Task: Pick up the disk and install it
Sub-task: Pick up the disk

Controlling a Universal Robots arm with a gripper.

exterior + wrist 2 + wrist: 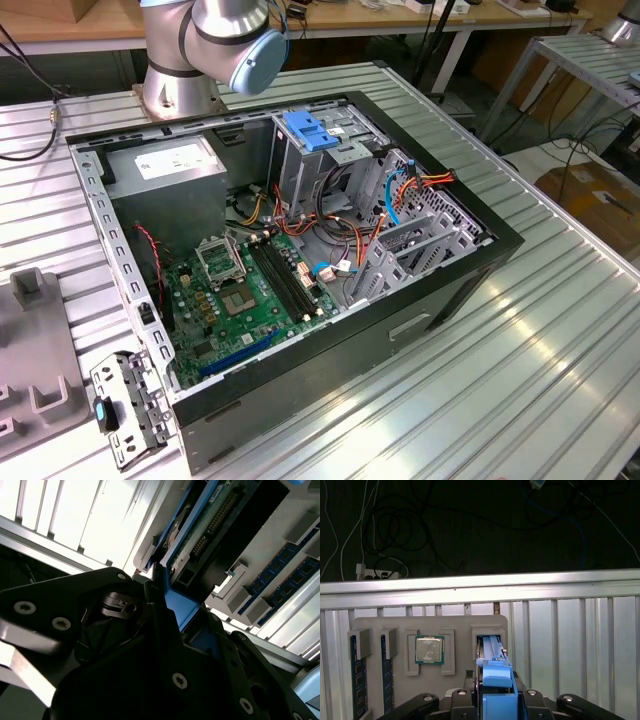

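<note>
The disk (492,652) stands on edge in a slot of a grey holder tray (395,622), its bright blue carrier and end tab facing the camera in the first wrist view. In the second wrist view the disk (200,530) shows its green circuit board and blue rail. My gripper (497,700) straddles the blue end, with dark fingers (154,610) pressed against the carrier on both sides. The jaws look shut on the disk. In the exterior view the open computer case (480,262) lies on the table with its metal drive cage (300,165) under a blue clip.
On the tray beside the disk sit a processor chip (429,650) and two memory sticks (355,680). Just beyond the tray runs the table's edge rail (480,587), with cables on the dark floor past it. The arm's base (185,70) stands behind the case.
</note>
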